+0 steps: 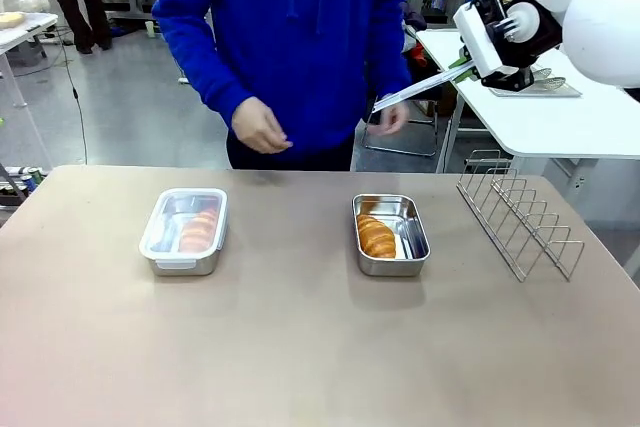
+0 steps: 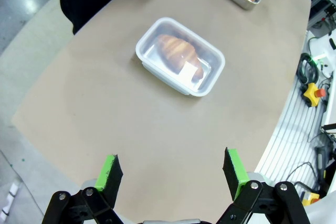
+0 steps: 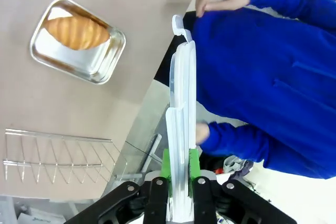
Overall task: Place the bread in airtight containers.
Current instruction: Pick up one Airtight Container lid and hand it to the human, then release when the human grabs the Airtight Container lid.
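The brown table (image 1: 300, 347) is carrying two boxes: the nine-o'clock box (image 1: 184, 231) is lidded over its croissant (image 2: 177, 52), while the three-o'clock box (image 1: 391, 234) is lying uncovered with a croissant (image 1: 376, 236) inside. The right gripper (image 3: 179, 174) is pinching a clear lid (image 3: 181, 124) edge-on, risking it twisting or slipping. The left gripper (image 2: 173, 172) is hovering with its jaws spread, carrying nothing.

Golden-brown ridged croissants (image 1: 376, 237) lie in shiny silver steel containers (image 1: 391, 235) on a dull tan table (image 1: 300, 347), one under a clear lid (image 2: 180, 55), beside a pale wire rack (image 1: 520, 212), behind them a person's bright blue sleeve (image 1: 195, 42).
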You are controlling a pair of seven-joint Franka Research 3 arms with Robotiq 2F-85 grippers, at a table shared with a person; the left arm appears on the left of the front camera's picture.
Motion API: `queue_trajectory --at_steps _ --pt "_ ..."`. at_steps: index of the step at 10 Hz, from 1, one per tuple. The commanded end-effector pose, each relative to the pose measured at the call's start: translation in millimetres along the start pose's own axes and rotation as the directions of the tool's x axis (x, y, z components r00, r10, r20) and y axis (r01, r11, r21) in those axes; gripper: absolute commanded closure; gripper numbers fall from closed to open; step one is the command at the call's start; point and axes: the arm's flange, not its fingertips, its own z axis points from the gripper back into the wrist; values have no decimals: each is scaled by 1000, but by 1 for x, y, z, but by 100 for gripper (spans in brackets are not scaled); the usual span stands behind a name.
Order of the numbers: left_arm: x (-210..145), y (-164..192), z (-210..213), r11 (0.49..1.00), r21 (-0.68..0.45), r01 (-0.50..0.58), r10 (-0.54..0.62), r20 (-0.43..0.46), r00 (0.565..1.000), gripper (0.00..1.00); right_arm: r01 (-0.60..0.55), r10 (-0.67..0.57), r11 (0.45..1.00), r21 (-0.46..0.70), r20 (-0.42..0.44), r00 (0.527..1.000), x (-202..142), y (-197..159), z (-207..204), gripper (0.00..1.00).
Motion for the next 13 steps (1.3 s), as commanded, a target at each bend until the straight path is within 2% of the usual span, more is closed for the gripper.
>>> queue_trajectory --at_steps 1,11,12,13 --pt "2 -1 1 1000 -10 3 -3 13 1000 0 -31 31 1000 4 -13 999 12 -2 5 100" --pt "2 -1 1 1000 -10 3 -3 13 1000 0 -31 31 1000 4 -13 999 12 -2 5 100" --pt "2 -1 1 1000 -10 3 -3 13 1000 0 -28 28 1000 6 3 1000 13 -1 0 27" --pt "2 -1 1 1000 -10 3 -3 13 1000 0 -12 12 1000 12 25 1000 12 -6 6 28"
